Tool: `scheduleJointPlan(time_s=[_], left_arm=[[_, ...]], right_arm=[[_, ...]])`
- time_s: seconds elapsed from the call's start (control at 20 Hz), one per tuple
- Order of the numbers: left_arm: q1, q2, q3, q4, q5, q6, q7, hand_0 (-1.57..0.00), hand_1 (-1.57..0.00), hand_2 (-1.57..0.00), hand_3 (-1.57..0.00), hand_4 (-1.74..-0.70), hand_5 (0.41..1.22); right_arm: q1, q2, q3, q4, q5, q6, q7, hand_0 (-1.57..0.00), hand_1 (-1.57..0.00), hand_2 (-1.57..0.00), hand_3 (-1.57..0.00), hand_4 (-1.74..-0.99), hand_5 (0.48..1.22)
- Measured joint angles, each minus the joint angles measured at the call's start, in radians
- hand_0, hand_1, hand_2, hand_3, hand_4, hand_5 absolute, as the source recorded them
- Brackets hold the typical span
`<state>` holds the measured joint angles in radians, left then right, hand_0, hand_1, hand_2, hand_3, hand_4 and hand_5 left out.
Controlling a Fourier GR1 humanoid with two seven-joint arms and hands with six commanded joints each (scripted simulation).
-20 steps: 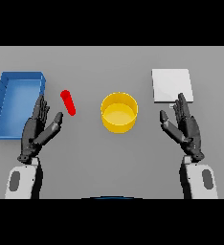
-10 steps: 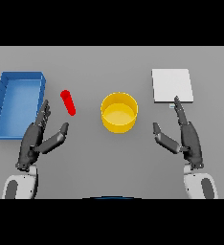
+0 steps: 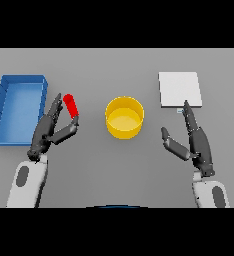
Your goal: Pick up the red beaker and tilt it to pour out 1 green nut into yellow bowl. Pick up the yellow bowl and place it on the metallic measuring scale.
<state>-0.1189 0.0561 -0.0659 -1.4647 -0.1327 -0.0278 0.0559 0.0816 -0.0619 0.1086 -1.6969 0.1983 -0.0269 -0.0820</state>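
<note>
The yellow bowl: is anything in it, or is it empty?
Empty, as far as shows: the yellow bowl has a plain yellow inside, no green nut visible.

head view | looks steeply down from above the table (image 3: 114, 170) | mid-range | single view, nothing shared

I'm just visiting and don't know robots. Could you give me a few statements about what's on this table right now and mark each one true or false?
1. The yellow bowl stands on the flat scale. False: it stands on the table, apart from the scale.
2. The red beaker lies between the blue tray and the bowl. True.
3. The left hand has lifted the beaker off the table. False: the hand is beside the beaker with its thumb near it, not closed round it.
4. The right hand holds nothing, its fingers straight. True.
5. The blue tray is at the robot's right. False: it is at the left; the scale is at the right.
</note>
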Motion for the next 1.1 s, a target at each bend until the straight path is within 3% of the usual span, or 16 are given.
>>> scheduleJointPlan(time_s=[0.05, 0.25, 0.65, 0.85, 0.95, 1.05, 1.1], left_arm=[[-0.021, -0.001, 0.005, 0.032, -0.011, 0.011, 0.006, 0.0, 0.0, 0.0, 0.0, -1.37, 0.733], [-0.095, -0.01, 0.037, 0.172, -0.014, 0.025, -0.028, 0.0, 0.0, 0.0, 0.0, -1.34, 0.717], [-0.249, -0.019, 0.074, 0.353, -0.017, 0.037, -0.068, 0.0, 0.0, 0.0, 0.0, -1.31, 0.703], [-0.314, -0.01, 0.093, 0.417, -0.009, 0.025, -0.078, 0.0, 0.0, 0.0, 0.0, -1.33, 0.715], [-0.32, -0.01, 0.097, 0.446, -0.01, 0.021, -0.127, 0.0, 0.0, 0.0, 0.0, -1.36, 0.735], [-0.325, -0.014, 0.109, 0.457, 0.001, 0.023, -0.157, -0.08, -0.08, -0.12, -0.08, -1.42, 0.77], [-0.339, -0.026, 0.115, 0.469, 0.008, 0.032, -0.149, -0.25, -0.28, -0.31, -0.22, -1.44, 0.795]], right_arm=[[0.017, 0.0, 0.003, -0.013, -0.006, 0.007, -0.019, 0.0, 0.0, 0.0, 0.0, -1.329, 0.685], [-0.007, 0.0, -0.009, 0.009, -0.011, 0.002, 0.01, 0.0, 0.0, 0.0, 0.0, -1.341, 0.689], [0.002, 0.0, -0.01, -0.008, -0.017, 0.004, -0.008, 0.0, 0.0, 0.0, 0.0, -1.329, 0.684], [0.003, 0.005, -0.006, 0.001, -0.014, 0.004, -0.002, 0.0, 0.0, 0.0, 0.0, -1.311, 0.682], [-0.002, 0.006, -0.007, -0.005, -0.015, 0.001, -0.002, 0.0, 0.0, 0.0, 0.0, -1.298, 0.682], [-0.003, -0.007, -0.018, -0.001, -0.017, 0.001, 0.001, 0.0, 0.0, 0.0, 0.0, -1.291, 0.684], [0.008, -0.001, -0.006, -0.011, -0.004, -0.002, -0.011, 0.0, 0.0, 0.0, 0.0, -1.289, 0.684]])
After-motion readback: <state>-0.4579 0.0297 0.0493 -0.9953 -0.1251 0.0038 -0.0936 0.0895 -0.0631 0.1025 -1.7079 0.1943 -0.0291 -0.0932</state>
